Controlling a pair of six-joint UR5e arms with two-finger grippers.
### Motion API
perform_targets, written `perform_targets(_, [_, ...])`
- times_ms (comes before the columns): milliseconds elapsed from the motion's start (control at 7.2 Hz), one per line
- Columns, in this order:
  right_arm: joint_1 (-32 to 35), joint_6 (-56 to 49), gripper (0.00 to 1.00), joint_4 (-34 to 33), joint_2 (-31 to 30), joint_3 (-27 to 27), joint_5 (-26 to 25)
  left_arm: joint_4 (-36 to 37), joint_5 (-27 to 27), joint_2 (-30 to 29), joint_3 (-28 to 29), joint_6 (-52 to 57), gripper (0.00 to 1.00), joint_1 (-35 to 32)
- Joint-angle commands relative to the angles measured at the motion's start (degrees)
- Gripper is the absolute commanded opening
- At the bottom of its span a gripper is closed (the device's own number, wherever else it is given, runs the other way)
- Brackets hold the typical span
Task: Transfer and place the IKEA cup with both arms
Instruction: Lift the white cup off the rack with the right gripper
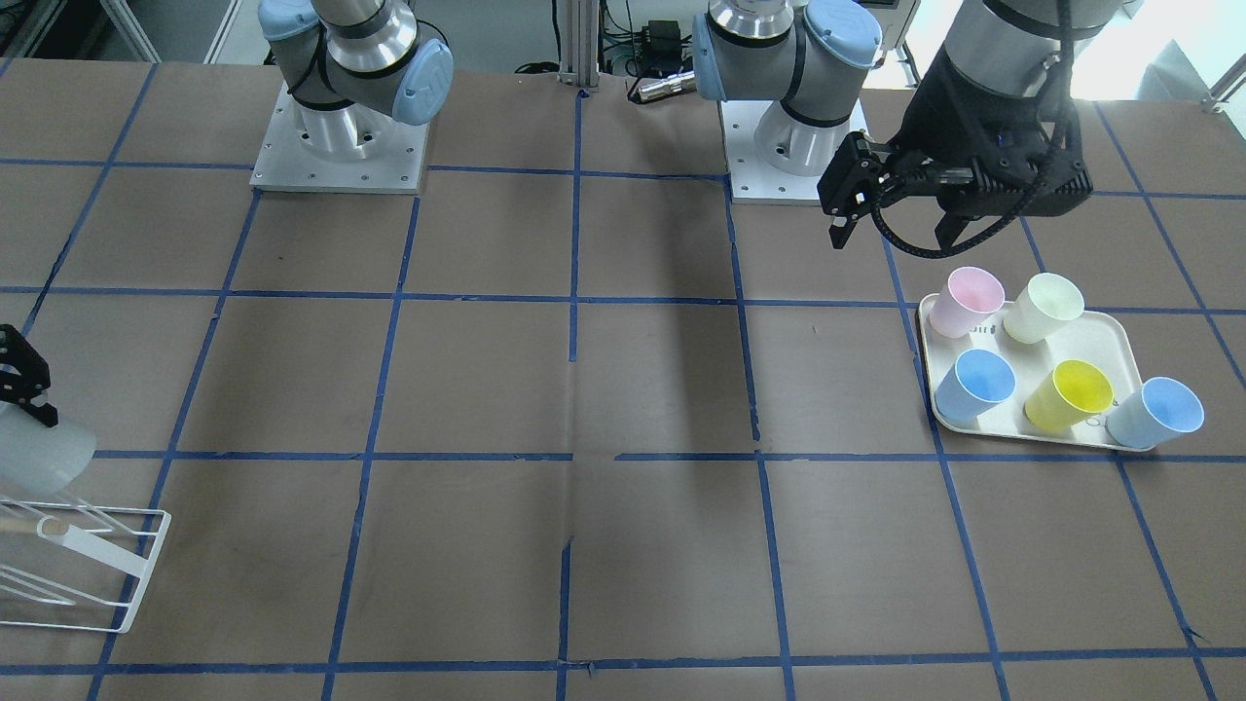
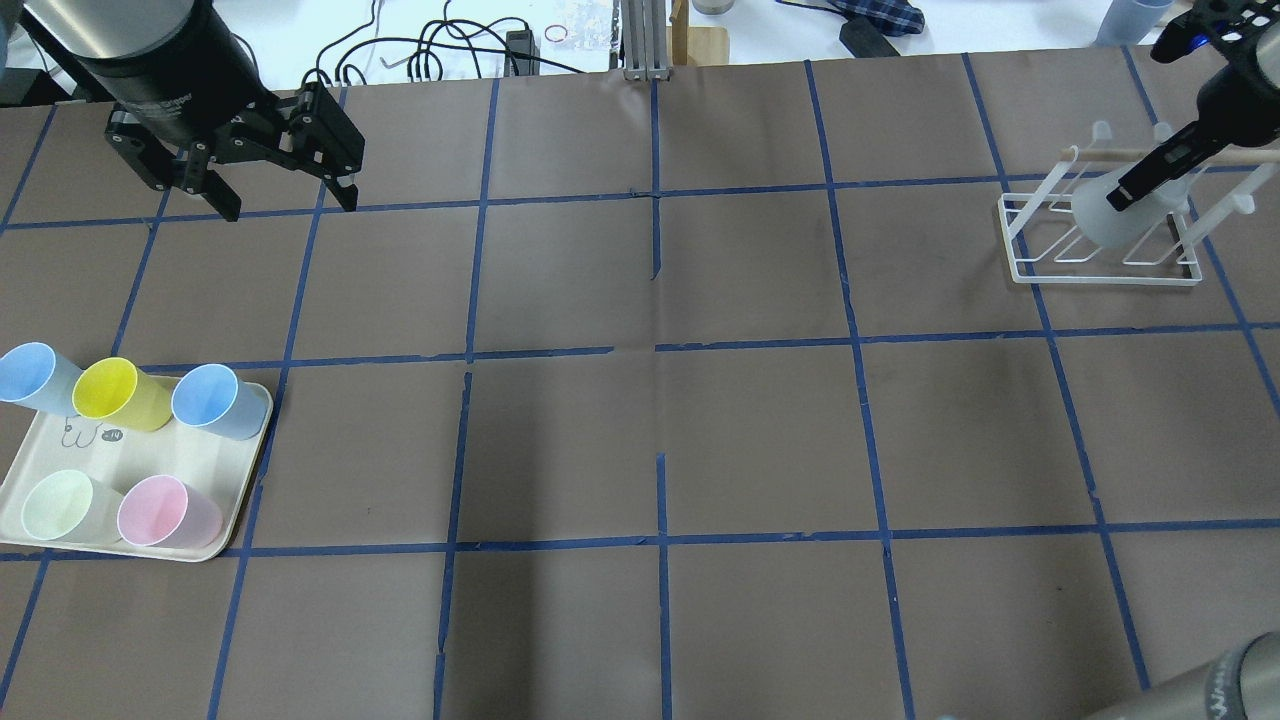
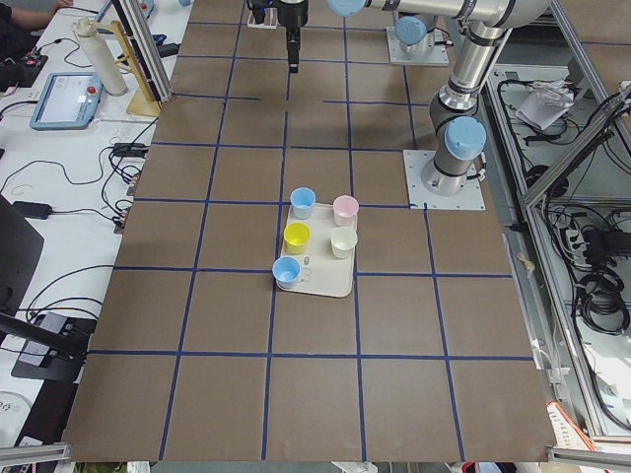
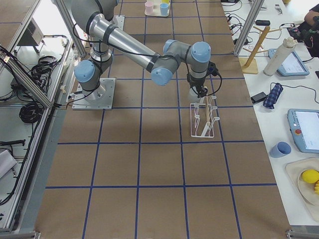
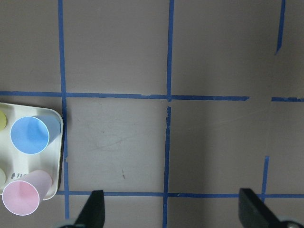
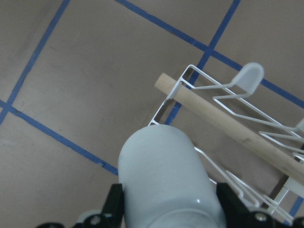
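Right wrist-mounted view, close in: grey IKEA cup (image 6: 166,180) clamped between the two black fingers (image 6: 114,205) of the right gripper (image 6: 171,209). One finger pressed on each side of the wall at the cup's wider end, closed base pointing out ahead of the fingertips. Cup tilted and held over one end of a white wire rack (image 6: 209,88), just beside the rack's wooden dowel (image 6: 228,126); contact with wires or dowel impossible to tell. Same grip at the far right of the overhead exterior view, with the right gripper (image 2: 1150,180) reaching down onto the cup (image 2: 1100,215) inside the outline of the rack (image 2: 1100,277). Again at the left edge of the exterior front-facing view: cup (image 1: 39,453) slanted just above the dowel (image 1: 19,526) and the rack (image 1: 127,574). Well apart, on the opposite side of the brown table (image 2: 760,440) with its blue tape grid: left gripper (image 2: 290,205) hanging above the tabletop, fingers spread wide, holding nothing. Both fingertips (image 5: 95,211) at the bottom edge of the left wrist-mounted view, far from each other. Near that gripper, a cream tray (image 2: 250,460) with five pastel cups mouth-up: two light-blue cups (image 2: 205,395), a yellow cup (image 2: 105,388), a pale green cup (image 2: 55,505) and a pink cup (image 2: 152,510).
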Motion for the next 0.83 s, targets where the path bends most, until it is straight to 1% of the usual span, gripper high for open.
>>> perform_targets(0, [0.16, 0.13, 0.52, 6.88, -5.33, 0.09, 4.39, 0.14, 0.0, 0.0, -0.12, 0.0, 1.0, 0.06])
perform_targets(139, [0.16, 0.13, 0.52, 11.53, -6.91, 0.0, 7.72, 0.14, -0.09, 0.0, -0.03, -0.17, 1.0, -0.11])
perform_targets(278, [0.16, 0.56, 0.52, 15.93, -8.15, 0.09, 12.28, 0.22, 0.0, 0.0, 0.05, -0.09, 1.0, 0.06])
perform_targets(417, [0.24, 0.57, 0.49, 21.36, -9.29, 0.7, 16.06, -0.12, -0.09, 0.08, -0.12, 0.35, 1.0, 0.15])
perform_targets(556, [0.24, 0.3, 0.48, 27.68, -9.65, 0.88, 21.32, -0.39, -0.09, 0.17, -0.03, 0.96, 1.0, 0.59])
perform_targets(694, [0.59, -0.13, 0.48, 32.18, -9.74, 0.88, 25.9, -3.79, -4.35, 0.35, -0.03, 1.92, 1.0, 2.94])
